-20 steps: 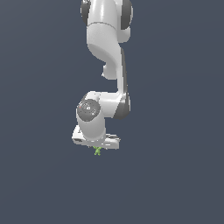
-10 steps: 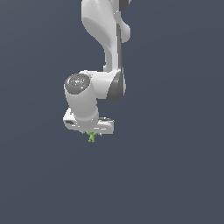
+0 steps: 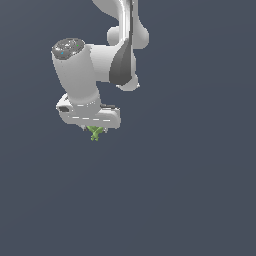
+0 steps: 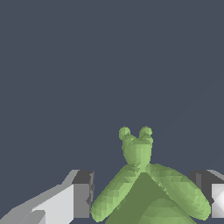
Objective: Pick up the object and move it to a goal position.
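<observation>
Pickup looked done — gripper (image 3: 95, 131), upper left of exterior frame, held the green object (image 3: 95, 133) w/ fingers (image 4: 78, 192) either side — goal not visible.

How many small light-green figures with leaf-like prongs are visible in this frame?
1. The small light-green pronged figure sits between the fingers of the white gripper, under the arm. Nothing else shows against the plain dark background; the arm could hide others.

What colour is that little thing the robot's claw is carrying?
Light green; the object shows best in the wrist view, between the gripper fingers.
</observation>
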Available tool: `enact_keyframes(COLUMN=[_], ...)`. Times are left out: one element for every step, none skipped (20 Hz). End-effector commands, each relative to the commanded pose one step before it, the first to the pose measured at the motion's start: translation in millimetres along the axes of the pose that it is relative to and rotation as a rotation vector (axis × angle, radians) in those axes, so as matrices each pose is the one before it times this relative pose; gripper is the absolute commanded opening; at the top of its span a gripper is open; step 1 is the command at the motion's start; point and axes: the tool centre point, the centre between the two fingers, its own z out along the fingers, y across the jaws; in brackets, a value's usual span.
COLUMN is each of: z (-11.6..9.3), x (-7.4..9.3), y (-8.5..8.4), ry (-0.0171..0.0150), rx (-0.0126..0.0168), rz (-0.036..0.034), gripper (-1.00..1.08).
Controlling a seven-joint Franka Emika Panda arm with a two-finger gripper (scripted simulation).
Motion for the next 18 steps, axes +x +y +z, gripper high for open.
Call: enact_keyframes(z=[-21.30,-7.95,-7.62,-7.31,-7.00,-6.66,-6.31,-5.90,-5.47,-5.01,-4.62,-4.06,-3.57,-3.08,-2.59,-2.14,-1.59,-1.09], x=[-12.74,-4.51,-4.30,-4.07,-3.83,-3.58,-3.34,-3.10,-2.86,-2.61,-2.36,-2.07,-1.78,-1.49,-1.18,-0.84,-0.55,-0.22], y=[10.35,3.82,3.66,3.52,3.39,3.24,3.08,2.89,2.67,2.45,2.06,2.00,1.77,1.55,1.33,0.83,0.88,0.66], ry=[0.00012,0.00000,0.00000,0.00000,0.00000,0.00000,0.00000,0.00000,0.00000,0.00000,0.00007,0.00000,0.00000,0.00000,0.00000,-0.00003,0.00000,0.00000], rx=[0.00054,0.00000,0.00000,0.00000,0.00000,0.00000,0.00000,0.00000,0.00000,0.00000,-0.00048,0.00000,0.00000,0.00000,0.00000,-0.00068,0.00000,0.00000], rz=[0.00004,0.00000,0.00000,0.00000,0.00000,0.00000,0.00000,0.00000,0.00000,0.00000,-0.00005,0.00000,0.00000,0.00000,0.00000,-0.00011,0.00000,0.00000], gripper=[-1.00,-1.00,-1.00,-1.00,-1.00,-1.00,-1.00,-1.00,-1.00,-1.00,-1.00,-1.00,-1.00,-1.00,-1.00,-1.00,-1.00,-1.00])
